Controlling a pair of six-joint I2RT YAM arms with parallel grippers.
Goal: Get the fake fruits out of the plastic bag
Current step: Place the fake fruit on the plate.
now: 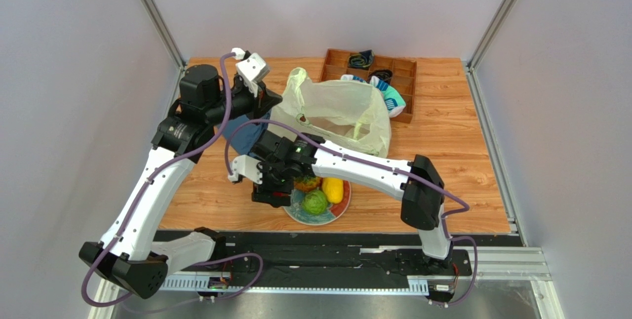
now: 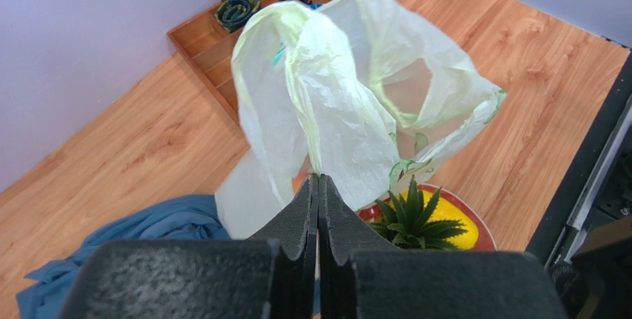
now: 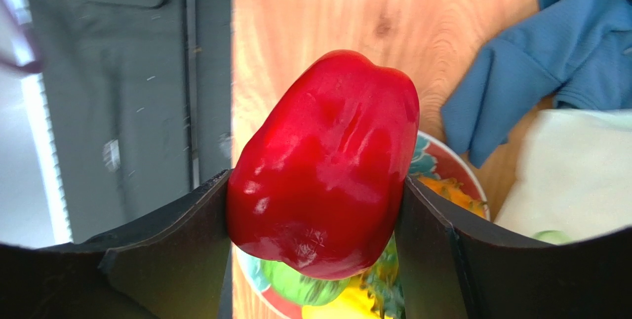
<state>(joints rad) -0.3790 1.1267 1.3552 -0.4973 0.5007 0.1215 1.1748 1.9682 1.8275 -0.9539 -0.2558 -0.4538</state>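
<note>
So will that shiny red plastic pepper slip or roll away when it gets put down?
The shiny red plastic pepper looks glossy, so it may be slippery, though the right gripper pinches its wide middle. It seems stiff: no dents where the fingers press. Its rounded, lopsided shape would probably tip over rather than roll far.

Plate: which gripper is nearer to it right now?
Right. The right gripper holds the red pepper just over the plate's left rim. The left gripper is farther back, pinching the plastic bag beyond the plate.
</note>
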